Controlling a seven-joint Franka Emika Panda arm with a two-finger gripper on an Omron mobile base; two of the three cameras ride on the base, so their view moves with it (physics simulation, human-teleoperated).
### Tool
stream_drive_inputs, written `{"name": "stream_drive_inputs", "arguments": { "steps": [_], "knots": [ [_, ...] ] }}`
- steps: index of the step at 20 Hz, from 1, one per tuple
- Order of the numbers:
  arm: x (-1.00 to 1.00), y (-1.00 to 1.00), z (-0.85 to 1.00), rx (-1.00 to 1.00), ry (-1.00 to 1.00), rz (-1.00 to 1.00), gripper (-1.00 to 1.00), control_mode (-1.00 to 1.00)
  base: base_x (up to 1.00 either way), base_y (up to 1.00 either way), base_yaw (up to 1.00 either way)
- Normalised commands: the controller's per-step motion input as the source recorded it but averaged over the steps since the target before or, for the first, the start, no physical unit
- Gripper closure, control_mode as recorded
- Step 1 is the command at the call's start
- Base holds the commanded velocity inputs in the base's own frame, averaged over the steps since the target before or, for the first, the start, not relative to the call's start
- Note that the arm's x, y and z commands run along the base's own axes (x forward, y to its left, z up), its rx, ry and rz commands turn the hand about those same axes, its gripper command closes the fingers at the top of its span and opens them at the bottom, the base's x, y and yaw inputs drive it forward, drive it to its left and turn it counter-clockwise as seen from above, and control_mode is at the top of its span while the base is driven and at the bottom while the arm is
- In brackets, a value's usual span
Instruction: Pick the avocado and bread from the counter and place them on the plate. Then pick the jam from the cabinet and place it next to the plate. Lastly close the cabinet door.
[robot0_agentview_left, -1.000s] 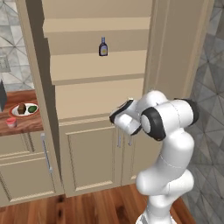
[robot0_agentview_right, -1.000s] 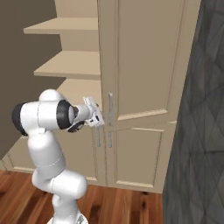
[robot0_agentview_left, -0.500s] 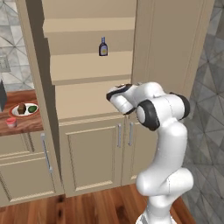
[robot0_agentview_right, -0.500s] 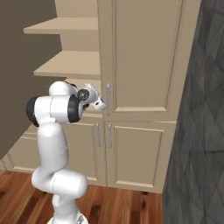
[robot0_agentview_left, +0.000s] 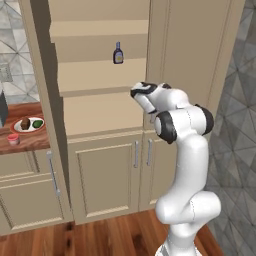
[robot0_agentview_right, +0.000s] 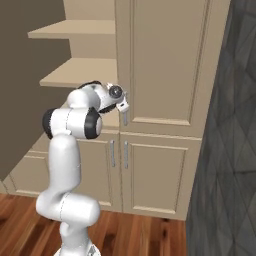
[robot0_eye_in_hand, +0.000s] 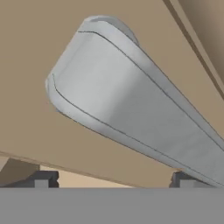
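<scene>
Cabinet door (robot0_agentview_right: 165, 65) on the right is shut, flush with its frame; the left side of the cabinet (robot0_agentview_left: 100, 95) stands open, shelves exposed. Claw (robot0_agentview_right: 121, 102) is released, fingers spread, right at the door's silver handle (robot0_eye_in_hand: 131, 109), which fills the hand view up close. Plate (robot0_agentview_left: 29, 125) sits on the bench (robot0_agentview_left: 20, 142) far left, holding bread (robot0_agentview_left: 25, 123) and avocado (robot0_agentview_left: 37, 122); jam (robot0_agentview_left: 13, 139) just beside it, nearer. Dark bottle (robot0_agentview_left: 118, 53) on an upper shelf.
</scene>
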Motion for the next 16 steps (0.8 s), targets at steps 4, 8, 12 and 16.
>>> {"name": "stream_drive_inputs", "arguments": {
  "steps": [4,8,12,16],
  "knots": [
    [0.65,-0.09,-0.48,0.00,-0.06,0.16,-1.00,-1.00,0.00,0.00,0.00],
    [0.28,0.00,-0.48,-0.04,-0.09,0.03,-1.00,-1.00,0.00,0.00,0.00],
    [-0.64,0.00,0.00,-0.07,0.00,0.00,-1.00,-1.00,0.00,0.00,0.00],
    [-0.99,0.05,0.00,-0.13,0.00,0.00,-1.00,-1.00,0.00,0.00,0.00]
  ]
}}
